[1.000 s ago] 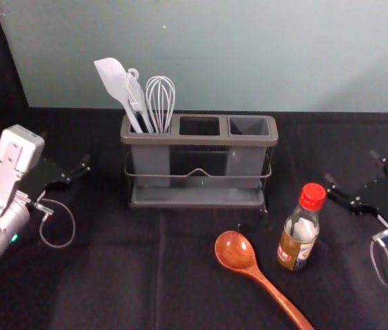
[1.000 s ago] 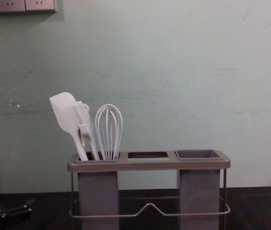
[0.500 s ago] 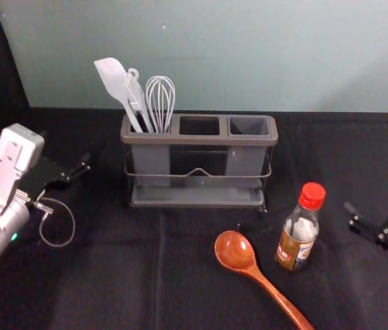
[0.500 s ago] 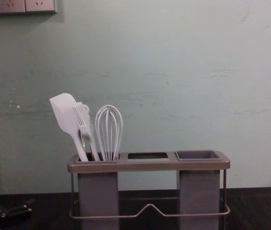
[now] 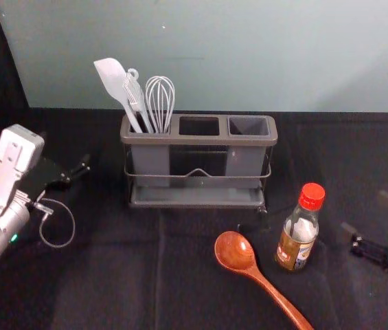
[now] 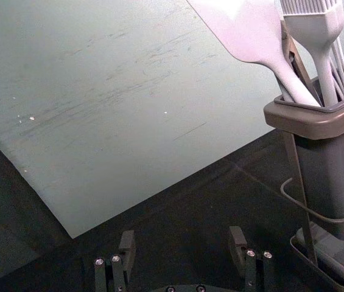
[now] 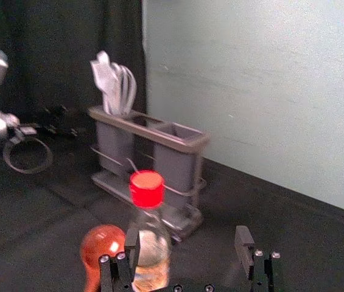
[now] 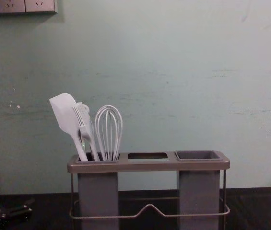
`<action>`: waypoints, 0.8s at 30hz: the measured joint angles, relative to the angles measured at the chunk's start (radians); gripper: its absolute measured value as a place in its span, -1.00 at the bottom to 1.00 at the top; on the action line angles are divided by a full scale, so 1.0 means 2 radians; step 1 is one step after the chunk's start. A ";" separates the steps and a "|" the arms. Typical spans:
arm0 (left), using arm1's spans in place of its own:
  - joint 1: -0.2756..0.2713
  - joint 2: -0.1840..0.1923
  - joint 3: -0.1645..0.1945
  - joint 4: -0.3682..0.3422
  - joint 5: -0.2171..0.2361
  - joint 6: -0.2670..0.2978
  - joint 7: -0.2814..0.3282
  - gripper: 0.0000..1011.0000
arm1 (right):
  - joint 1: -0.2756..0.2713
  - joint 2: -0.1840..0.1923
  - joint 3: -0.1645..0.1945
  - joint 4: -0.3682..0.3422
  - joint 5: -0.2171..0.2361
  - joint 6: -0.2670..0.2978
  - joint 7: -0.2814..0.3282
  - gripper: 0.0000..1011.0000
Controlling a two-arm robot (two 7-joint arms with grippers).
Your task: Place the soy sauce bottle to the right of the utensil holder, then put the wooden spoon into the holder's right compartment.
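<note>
The soy sauce bottle (image 5: pixel 298 237), red-capped, stands upright in front of the holder's right end. Left of it, the wooden spoon (image 5: pixel 236 251) lies with its handle toward the front right. The grey utensil holder (image 5: pixel 199 140) has bare middle and right compartments. My right gripper (image 5: pixel 367 214) is open to the right of the bottle. In the right wrist view, the bottle (image 7: pixel 147 191) appears beyond one finger of my right gripper (image 7: pixel 187 236), with nothing gripped. My left gripper (image 5: pixel 77 172) stays parked left of the holder; its wrist view shows the left gripper (image 6: pixel 182 237) open.
A white spatula (image 5: pixel 113 81), a brush and a whisk (image 5: pixel 160 103) stand in the holder's left compartment. Behind the black-covered table rises a pale green wall (image 5: pixel 214 55). Dark table surface lies between the holder and the right arm.
My right gripper has shifted rightward and nearer the table's front. The bottle, spoon, holder and left arm keep their places.
</note>
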 joint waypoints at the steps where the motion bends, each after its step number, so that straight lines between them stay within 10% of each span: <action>1: 0.000 0.000 0.000 0.000 0.000 0.000 0.000 0.99 | 0.003 -0.002 -0.002 0.000 0.003 0.000 0.006 0.98; 24: 0.000 0.000 0.000 0.000 0.000 0.000 0.000 0.99 | 0.138 -0.108 -0.089 0.069 -0.042 0.034 0.049 0.98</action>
